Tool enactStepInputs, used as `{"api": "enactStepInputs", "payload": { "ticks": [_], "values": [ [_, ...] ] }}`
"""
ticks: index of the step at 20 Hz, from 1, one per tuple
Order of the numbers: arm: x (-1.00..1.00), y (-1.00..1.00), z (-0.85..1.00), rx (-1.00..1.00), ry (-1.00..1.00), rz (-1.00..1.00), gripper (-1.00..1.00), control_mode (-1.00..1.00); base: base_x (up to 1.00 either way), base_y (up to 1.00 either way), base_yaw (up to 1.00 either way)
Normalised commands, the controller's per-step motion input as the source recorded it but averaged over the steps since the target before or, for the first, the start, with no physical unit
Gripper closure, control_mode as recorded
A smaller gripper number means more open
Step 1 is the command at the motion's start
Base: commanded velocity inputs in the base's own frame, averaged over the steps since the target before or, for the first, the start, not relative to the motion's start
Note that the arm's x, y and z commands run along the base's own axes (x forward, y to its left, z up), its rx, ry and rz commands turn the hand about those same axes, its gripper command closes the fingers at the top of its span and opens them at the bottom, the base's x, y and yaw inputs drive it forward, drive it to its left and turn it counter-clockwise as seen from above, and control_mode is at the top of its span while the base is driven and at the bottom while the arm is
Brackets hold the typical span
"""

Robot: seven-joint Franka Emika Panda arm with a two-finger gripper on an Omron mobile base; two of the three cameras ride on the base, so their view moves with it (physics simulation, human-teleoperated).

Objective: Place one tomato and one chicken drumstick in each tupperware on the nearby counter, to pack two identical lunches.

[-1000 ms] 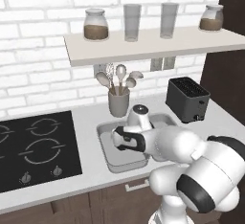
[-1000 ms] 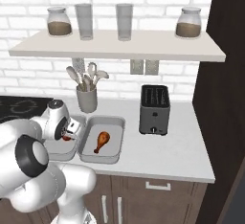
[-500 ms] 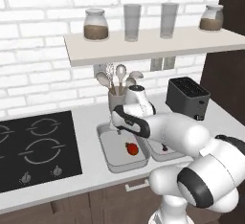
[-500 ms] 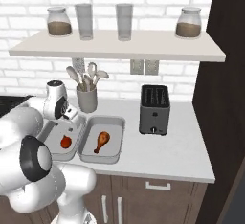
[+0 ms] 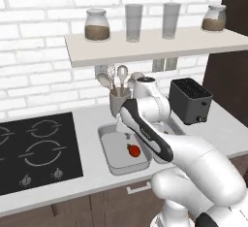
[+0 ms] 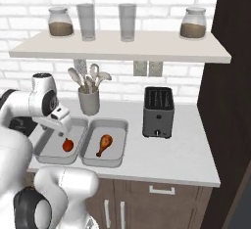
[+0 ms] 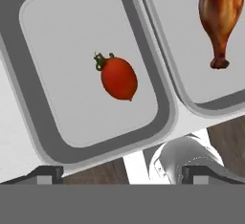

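A red tomato (image 7: 118, 77) with a green stem lies alone in the left tupperware (image 7: 45, 122). The right tupperware (image 7: 191, 101) beside it holds a brown chicken drumstick (image 7: 220, 12). My gripper (image 7: 122, 174) hangs open above the tomato with nothing between its fingers. In the right base view the gripper (image 6: 62, 127) is just over the tomato (image 6: 67, 145) in the left tupperware (image 6: 49, 158); the drumstick (image 6: 104, 144) lies in the right tupperware (image 6: 105, 163). In the left base view the tomato (image 5: 134, 150) rests in the tupperware (image 5: 109, 158), and my arm hides most of the other tray.
A grey utensil holder (image 6: 89, 101) stands behind the trays and a black toaster (image 6: 158, 111) to their right. The black cooktop (image 5: 34, 148) lies left of the trays. A wall shelf (image 6: 122, 47) with jars and glasses hangs above. Bare counter (image 6: 196, 149) lies right of the toaster.
The gripper has gone from shut low in the left tray to open. The tomato now lies free in that tray, and the hand has risen above it.
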Motion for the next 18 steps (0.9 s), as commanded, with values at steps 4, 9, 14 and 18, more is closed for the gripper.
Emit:
{"api": "enactStepInputs", "payload": {
  "ticks": [4, 9, 14, 18],
  "values": [
    [-1.0, -0.18, 0.0, 0.0, -0.13, -0.01, -1.0, -1.0, 0.0, 0.0, 0.0],
    [-0.6, -0.1, 0.0, 0.0, -0.08, -0.01, -1.0, 1.0, -0.4, -0.09, -0.01],
    [0.0, 0.0, 0.0, 0.0, 0.0, 0.0, -1.0, 1.0, -1.0, -0.15, -0.08],
    [0.0, 0.0, 0.0, 0.0, 0.0, 0.0, -1.0, 1.0, -0.9, -0.26, -0.51]
  ]
}}
